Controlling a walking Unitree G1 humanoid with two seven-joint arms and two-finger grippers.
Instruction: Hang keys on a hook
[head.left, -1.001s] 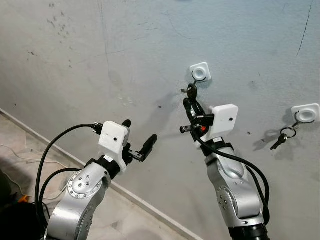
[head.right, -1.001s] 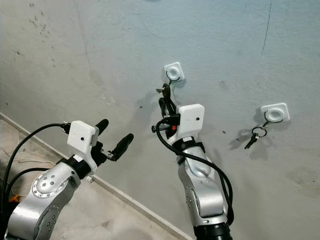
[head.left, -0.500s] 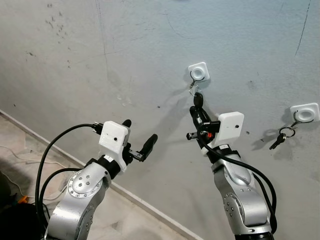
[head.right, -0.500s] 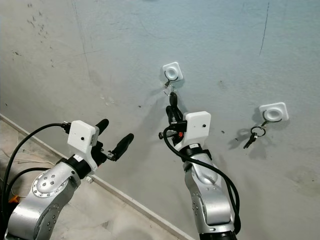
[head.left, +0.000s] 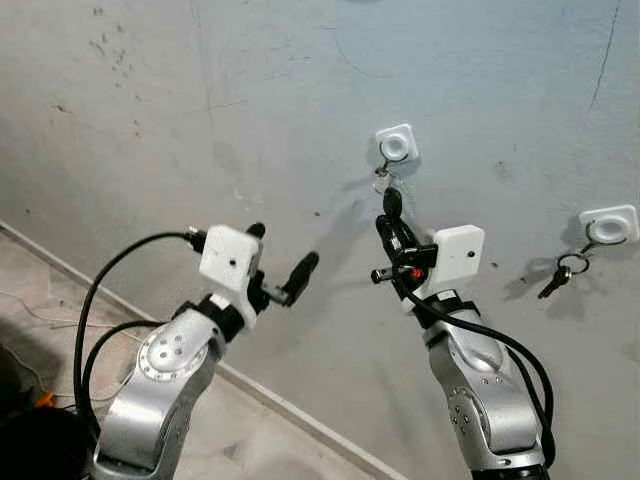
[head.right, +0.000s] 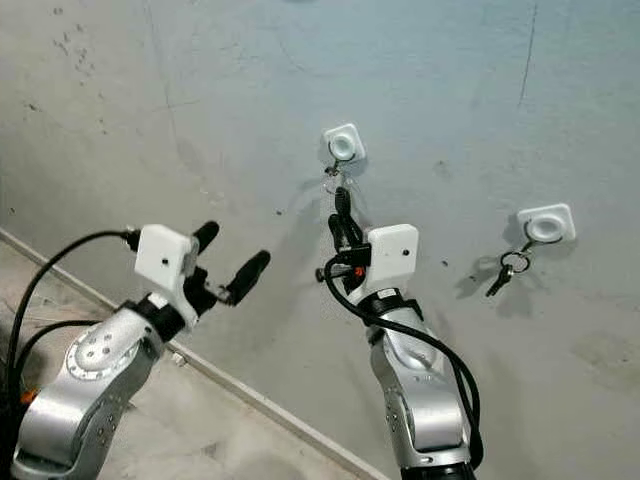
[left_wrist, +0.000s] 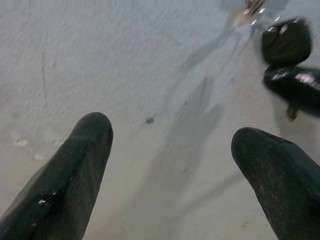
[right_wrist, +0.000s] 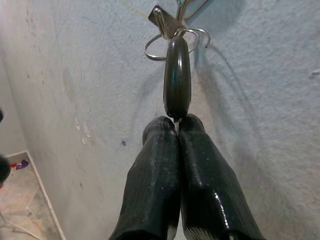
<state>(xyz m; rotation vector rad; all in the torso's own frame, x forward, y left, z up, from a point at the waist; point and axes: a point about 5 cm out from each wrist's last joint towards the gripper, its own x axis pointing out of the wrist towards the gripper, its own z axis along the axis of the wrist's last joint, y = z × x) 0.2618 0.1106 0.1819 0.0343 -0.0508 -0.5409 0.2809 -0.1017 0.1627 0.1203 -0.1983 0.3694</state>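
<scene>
A white square wall hook (head.left: 398, 146) carries a key ring (head.left: 383, 175) with a silver key and a black-headed key (right_wrist: 177, 75). My right gripper (head.left: 391, 216) is just under the hook, pointing up the wall. Its fingers (right_wrist: 160, 150) are shut on the blade of the black-headed key, whose head stands out above the fingertips. My left gripper (head.left: 278, 262) is held up to the left, off the wall, open with nothing between its fingers (left_wrist: 75, 170). In the left wrist view the black key head (left_wrist: 286, 42) hangs at the upper corner.
A second white hook (head.left: 610, 224) further right on the wall holds another set of keys (head.left: 558, 276). The wall is rough grey plaster with a baseboard (head.left: 280, 405) below. A tiled floor (head.left: 40, 300) lies at the lower left.
My right gripper has stayed just under the hook, with the ring on it, still pinching the key. My left gripper has risen a little towards the wall.
</scene>
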